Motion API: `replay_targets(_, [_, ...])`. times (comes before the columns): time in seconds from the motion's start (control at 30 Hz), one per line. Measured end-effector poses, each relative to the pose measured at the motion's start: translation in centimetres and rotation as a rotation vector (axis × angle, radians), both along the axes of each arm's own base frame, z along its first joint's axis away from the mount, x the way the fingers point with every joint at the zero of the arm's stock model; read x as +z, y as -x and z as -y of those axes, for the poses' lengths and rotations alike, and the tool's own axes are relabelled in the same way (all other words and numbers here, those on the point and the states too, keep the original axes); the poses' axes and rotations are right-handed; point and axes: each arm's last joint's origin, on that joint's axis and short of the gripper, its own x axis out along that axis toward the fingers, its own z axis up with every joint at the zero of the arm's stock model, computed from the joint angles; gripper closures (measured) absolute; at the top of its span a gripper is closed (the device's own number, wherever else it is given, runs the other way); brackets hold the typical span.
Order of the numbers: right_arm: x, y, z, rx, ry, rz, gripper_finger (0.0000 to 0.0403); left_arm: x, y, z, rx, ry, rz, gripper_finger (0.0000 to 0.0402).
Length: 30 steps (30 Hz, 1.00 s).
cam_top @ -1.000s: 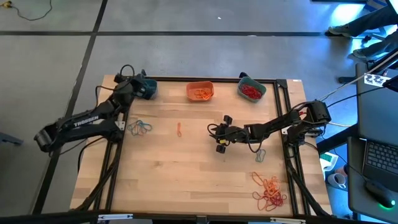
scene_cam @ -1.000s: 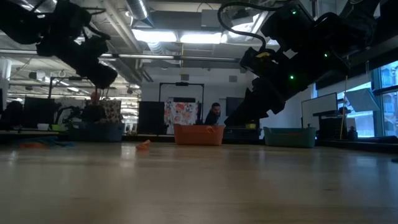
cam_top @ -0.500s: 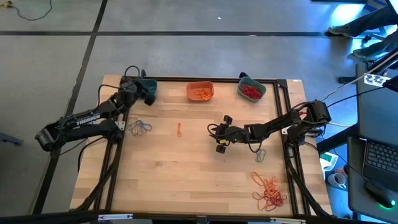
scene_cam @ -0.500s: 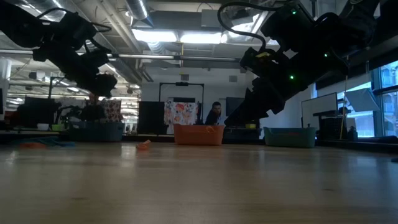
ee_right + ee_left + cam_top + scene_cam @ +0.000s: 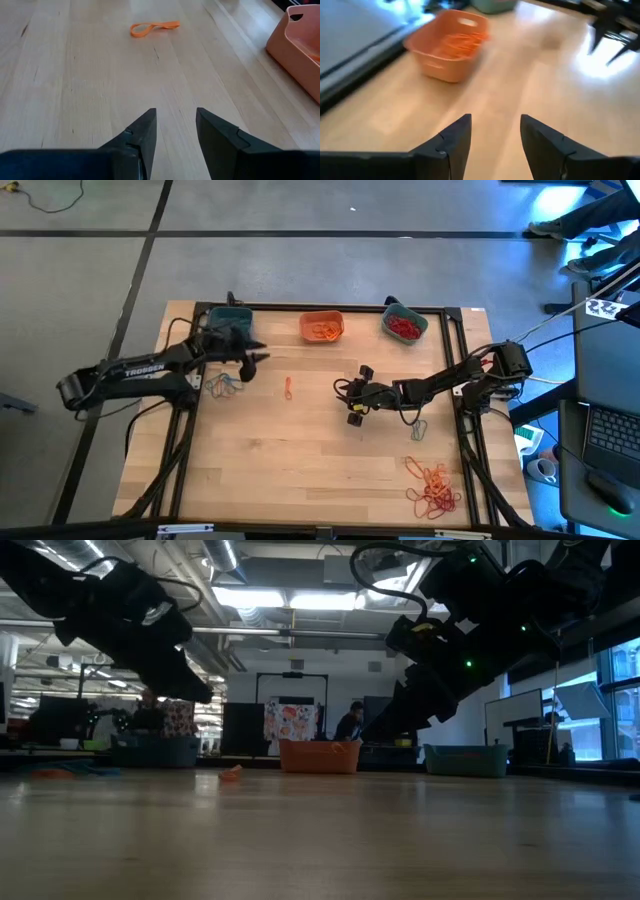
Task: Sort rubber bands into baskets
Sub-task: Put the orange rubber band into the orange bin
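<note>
Item one, my left gripper (image 5: 252,360): fingers (image 5: 454,142) parted with bare wood between them, nothing held, hovering just in front of the teal-blue rounded plastic basket (image 5: 228,318) at the table's far left, beside a small cluster of grey-teal elastic bands (image 5: 224,385). Item two, my right gripper (image 5: 357,395): mid-table, jaws partly apart and empty above the wooden tabletop (image 5: 75,85). Beyond them I list one lone orange rubber loop (image 5: 153,27) lying flat between the grippers, an orange plastic basket (image 5: 321,327) holding orange bands, a second teal tub (image 5: 404,323) holding red ones, and an unsorted orange-red heap (image 5: 434,487) near the front right corner.
</note>
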Motion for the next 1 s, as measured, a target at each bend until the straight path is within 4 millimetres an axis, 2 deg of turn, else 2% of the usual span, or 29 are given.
replay_targets(0.3, [0.0, 0.0, 0.0, 0.0, 0.0, 0.001, 0.0262, -2.1, -2.8, 2.4, -0.177, 0.071, -0.075, 0.0235])
replay_targets(0.47, [0.0, 0.0, 0.0, 0.0, 0.0, 0.001, 0.0262, -3.4, -4.1, 3.4, -0.219, 0.081, -0.121, 0.0235])
replay_targets(0.6, [0.0, 0.0, 0.0, 0.002, 0.002, 0.004, 0.0262, -4.6, -4.7, 3.7, -0.199, 0.056, -0.178, 0.0235])
replay_targets(1.0, [0.3, -0.2, -0.1, 0.02, -0.047, 0.047, 0.0262, -7.6, -5.8, 4.4, -0.312, 0.009, -0.294, 0.0235])
